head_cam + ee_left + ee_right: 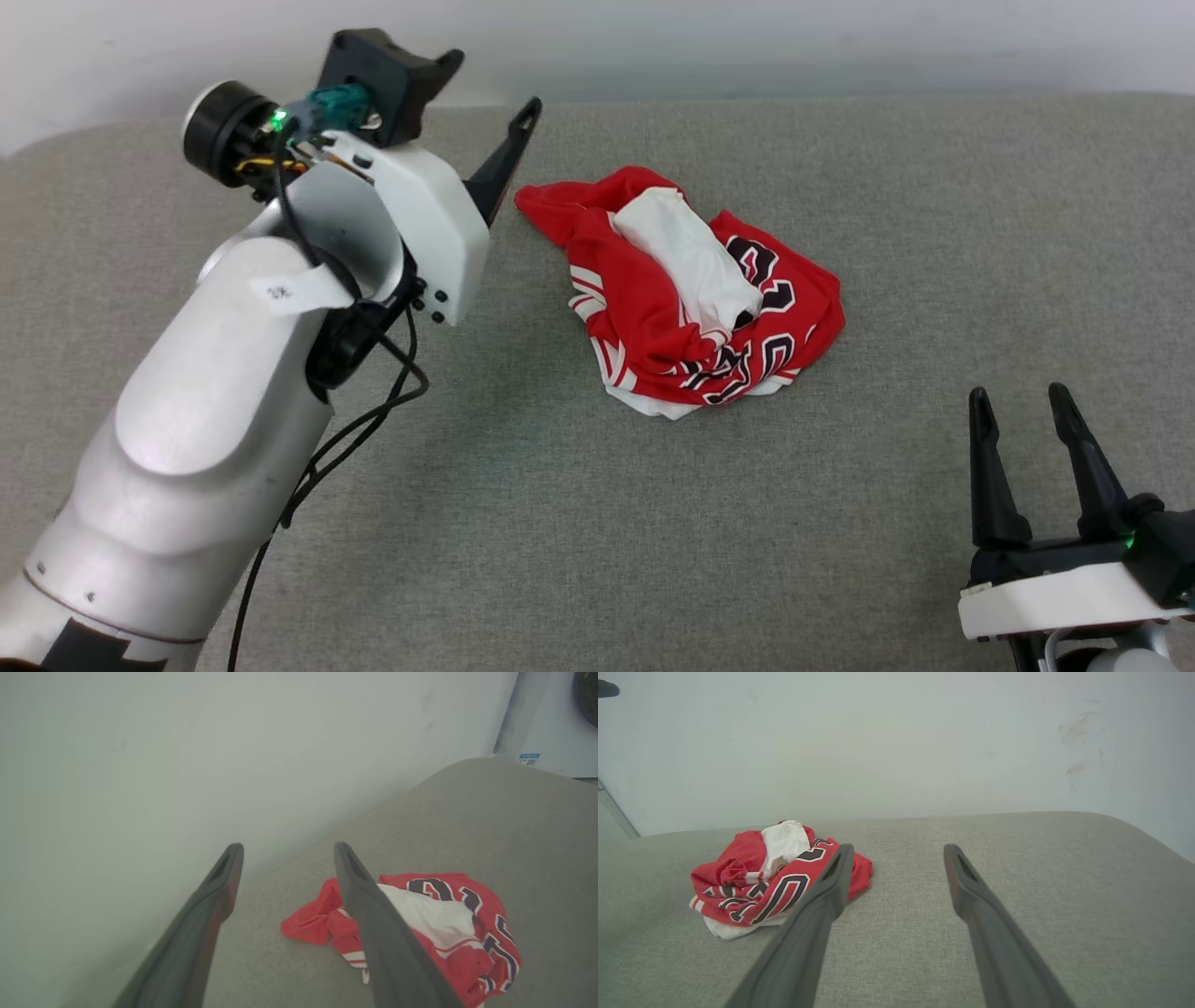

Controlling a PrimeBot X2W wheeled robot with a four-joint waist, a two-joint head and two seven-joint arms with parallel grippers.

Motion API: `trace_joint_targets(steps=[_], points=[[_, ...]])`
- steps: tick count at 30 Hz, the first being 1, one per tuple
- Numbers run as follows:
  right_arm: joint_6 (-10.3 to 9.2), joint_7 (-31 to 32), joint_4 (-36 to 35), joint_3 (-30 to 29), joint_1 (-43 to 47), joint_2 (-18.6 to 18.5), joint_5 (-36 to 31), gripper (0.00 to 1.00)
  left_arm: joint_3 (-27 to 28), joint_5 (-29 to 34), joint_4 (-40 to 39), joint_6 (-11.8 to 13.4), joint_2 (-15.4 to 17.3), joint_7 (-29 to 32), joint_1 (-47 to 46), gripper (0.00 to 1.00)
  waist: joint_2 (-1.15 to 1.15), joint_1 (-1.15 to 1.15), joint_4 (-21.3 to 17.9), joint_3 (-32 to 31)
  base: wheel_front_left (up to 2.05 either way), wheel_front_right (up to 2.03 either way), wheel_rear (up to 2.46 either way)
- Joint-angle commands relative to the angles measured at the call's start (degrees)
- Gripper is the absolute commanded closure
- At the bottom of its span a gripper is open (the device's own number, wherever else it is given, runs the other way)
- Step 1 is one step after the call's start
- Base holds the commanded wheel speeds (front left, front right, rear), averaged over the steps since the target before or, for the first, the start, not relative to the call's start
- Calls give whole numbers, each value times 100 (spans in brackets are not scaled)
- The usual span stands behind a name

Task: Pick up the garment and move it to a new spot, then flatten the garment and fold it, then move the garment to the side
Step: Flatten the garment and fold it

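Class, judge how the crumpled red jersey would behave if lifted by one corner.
Probably floppy: the jersey lies bunched in soft folds. Likely light: the cloth looks thin. Lifted, it would probably unfurl and dangle.

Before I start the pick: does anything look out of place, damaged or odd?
Only the garment: it lies crumpled on the grey surface, a white sleeve on top, lettering folded over. No damage shows. The left gripper and right gripper are open, clear of it.

The jersey (635,317) was red, with a white sleeve, striped trim and black white-outlined lettering; the upholstery (840,523) seemed plain grey.
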Motion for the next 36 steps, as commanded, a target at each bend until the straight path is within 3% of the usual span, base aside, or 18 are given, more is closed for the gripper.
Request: trace_joint_targets(steps=[1,8,16,26,32,33,34,35,36], points=[[-2,-14,-32,-11,-124,11,-15,0,-376,-405,-51,5,132,499,-239,0,0,-1,-55,146,0,0,0],[-2,-14,-66,12,-320,10,1,0,-1677,-1668,-280,4,624,2190,-936,0,0,-1,-229,453,0,0,0],[-2,-14,-107,14,-508,10,24,0,-2830,-2512,-536,3,866,3329,-1456,0,0,-1,-444,825,0,0,0],[-2,-14,-137,75,-824,11,177,0,-4095,-2918,-298,3,1017,3704,-1833,0,0,-1,-775,1439,0,0,0],[-2,-14,-79,77,-873,10,211,0,-4462,-2966,-195,3,1033,3773,-1638,0,0,-1,-848,1505,0,0,0],[-2,-14,-69,62,-870,10,210,0,-4479,-3000,-217,2,1017,3753,-1619,5,0,-1,-839,1486,0,0,0],[-2,-14,-65,54,-859,11,198,0,-4483,-3023,-250,-2,995,3722,-1625,80,0,-1,-825,1462,0,0,0],[-2,-14,-58,50,-846,11,178,0,-4484,-3029,-281,-3,976,3671,-1650,100,0,-1,-806,1428,0,0,0],[-2,-14,-48,54,-839,10,153,0,-4476,-3040,-305,-3,964,3625,-1690,100,0,-1,-786,1388,0,0,0]])
